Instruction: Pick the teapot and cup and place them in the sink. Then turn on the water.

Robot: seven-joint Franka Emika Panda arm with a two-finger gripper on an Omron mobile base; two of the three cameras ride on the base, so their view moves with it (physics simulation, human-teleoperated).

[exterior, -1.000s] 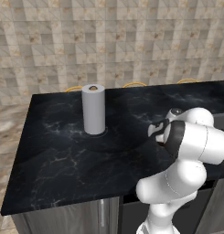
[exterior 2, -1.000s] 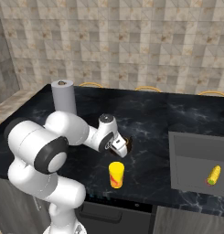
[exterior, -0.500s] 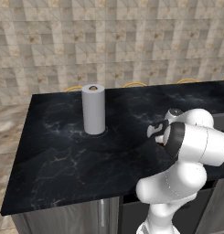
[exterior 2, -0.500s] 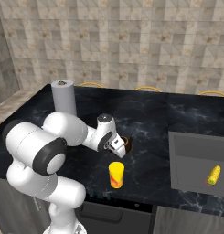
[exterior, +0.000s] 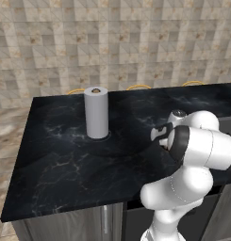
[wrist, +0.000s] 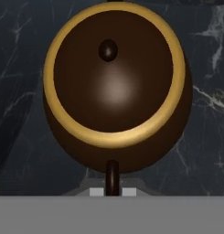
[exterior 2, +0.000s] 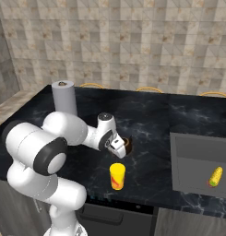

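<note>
While the end effector [exterior 2: 120,148] is clenched on the thin handle of the teapot [wrist: 115,87], the pot sits mid-table, near the front edge, just behind the yellow cup [exterior 2: 117,176]; the sink [exterior 2: 197,161] lies toward the right end.

White glossy arm [exterior 2: 63,133], fat rounded links, dark grey-black bands at joints. Bulbous white base column [exterior: 176,197]. Small white wrist cap with grey top [exterior: 178,114]. White hand block, dark trim [exterior 2: 115,145].
</note>
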